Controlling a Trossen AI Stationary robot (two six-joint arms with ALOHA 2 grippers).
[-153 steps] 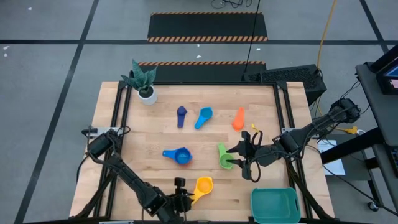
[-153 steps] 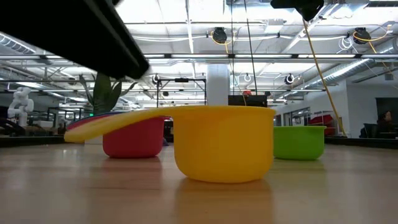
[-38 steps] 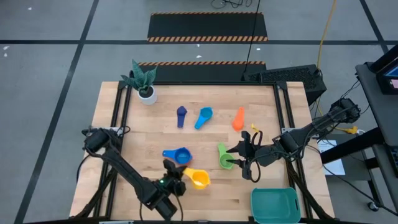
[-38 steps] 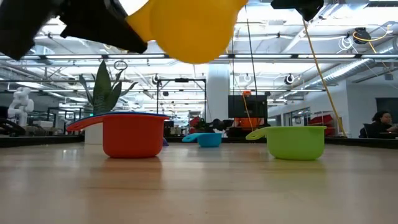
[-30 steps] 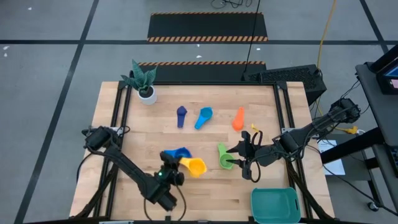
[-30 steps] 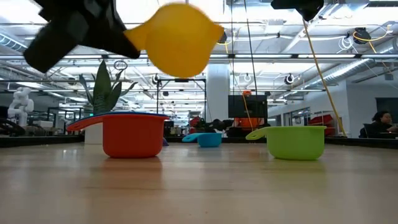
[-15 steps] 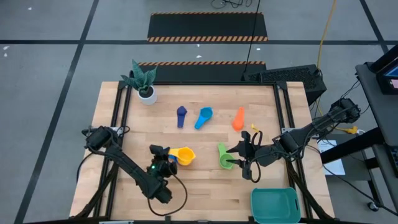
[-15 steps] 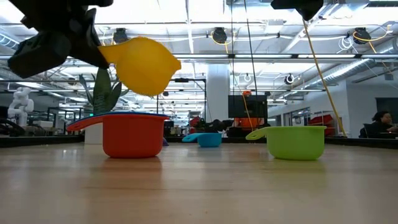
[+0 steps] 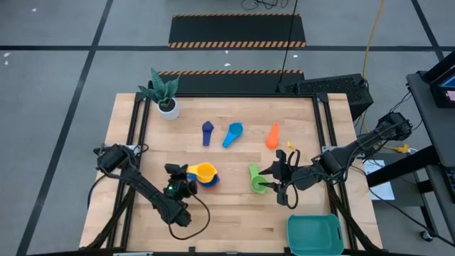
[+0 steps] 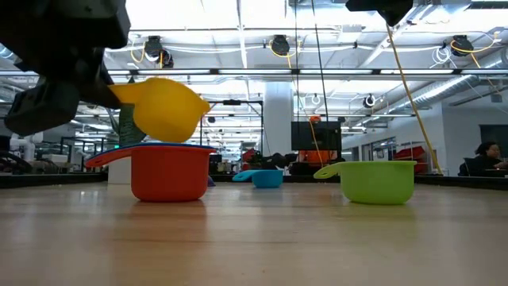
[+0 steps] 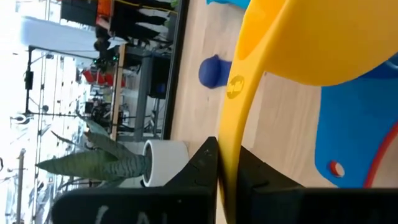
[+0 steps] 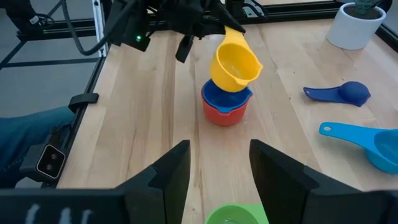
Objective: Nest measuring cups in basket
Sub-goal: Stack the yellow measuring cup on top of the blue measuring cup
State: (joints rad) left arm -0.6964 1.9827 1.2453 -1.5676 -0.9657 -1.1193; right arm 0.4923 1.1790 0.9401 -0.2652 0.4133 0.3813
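The left end effector (image 9: pixel 178 186), in the lower left of the high view, is clenched on the flat handle of the yellow cup (image 9: pixel 204 171) and carries it in the air, bowl tipped. In the left wrist view the handle runs straight into the pinch between the two fingers (image 11: pixel 205 165), a thin-edge grip that leaves the bowl free to drop into another cup. The yellow cup hangs directly over a stack: the blue cup (image 12: pixel 227 96) sits inside the red cup (image 12: pixel 225 114), which stands on the desk (image 9: pixel 234 220). From the low view the yellow bowl hovers just above the red rim, not yet touching. It looks lined up to be nested as the third cup of the stack.

The right end effector (image 9: pixel 279 186) waits at centre right of the high view, just beside the green cup (image 9: pixel 257 178), fingers parted and holding nothing; the right wrist view shows the gap between them empty, with the green rim at the frame's lower edge.

The navy cup (image 9: pixel 207 130), light blue cup (image 9: pixel 232 132) and orange cup (image 9: pixel 273 134) lie apart across the upper middle of the desk. The basket (image 9: pixel 315 234) stands at the lower right, with no cup visible in it, well apart from the stack. A potted plant (image 9: pixel 164 93) stands at the upper left corner.
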